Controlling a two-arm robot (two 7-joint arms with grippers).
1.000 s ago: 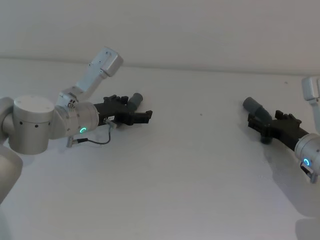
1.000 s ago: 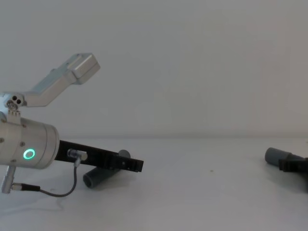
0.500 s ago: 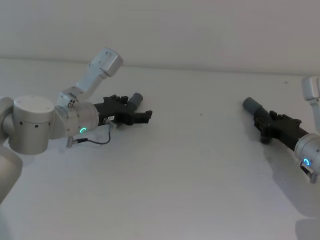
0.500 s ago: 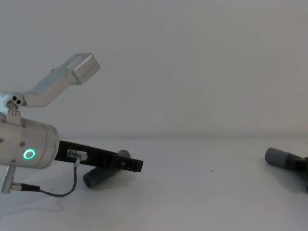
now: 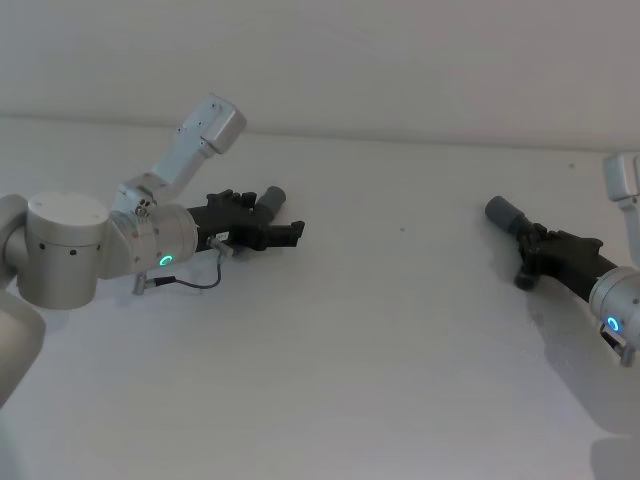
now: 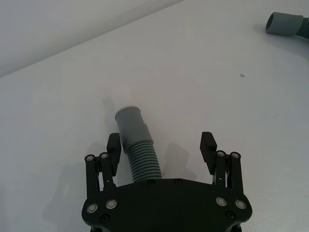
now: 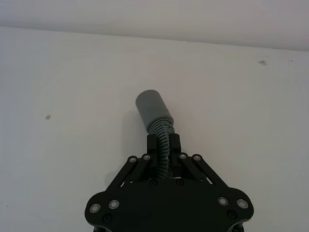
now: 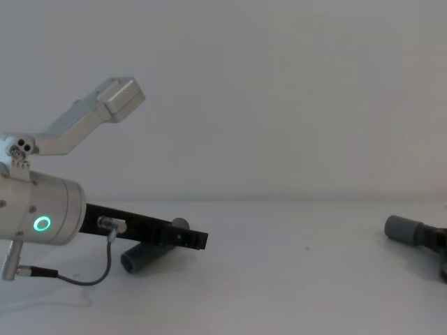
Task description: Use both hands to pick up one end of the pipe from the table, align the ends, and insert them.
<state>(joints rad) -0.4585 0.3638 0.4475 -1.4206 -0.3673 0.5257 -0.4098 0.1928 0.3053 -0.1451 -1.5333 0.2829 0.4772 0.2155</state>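
Two dark grey pipe pieces lie on the white table. The left piece, ribbed with a smooth cuff, lies between the fingers of my left gripper, which stands open around it, the hose close to one finger. In the head view that gripper is at the left, with the cuff poking out beyond it. My right gripper is shut on the ribbed hose of the right piece, just behind its cuff. The head view shows this gripper and cuff at the right.
The pale grey wall runs along the table's far edge. A thin cable loops under my left wrist. From the chest view the left pipe piece lies low at the left and the right cuff near the right edge, with bare table between them.
My right gripper's fingers have closed onto the right pipe piece's hose. The left arm and its pipe piece have not moved.
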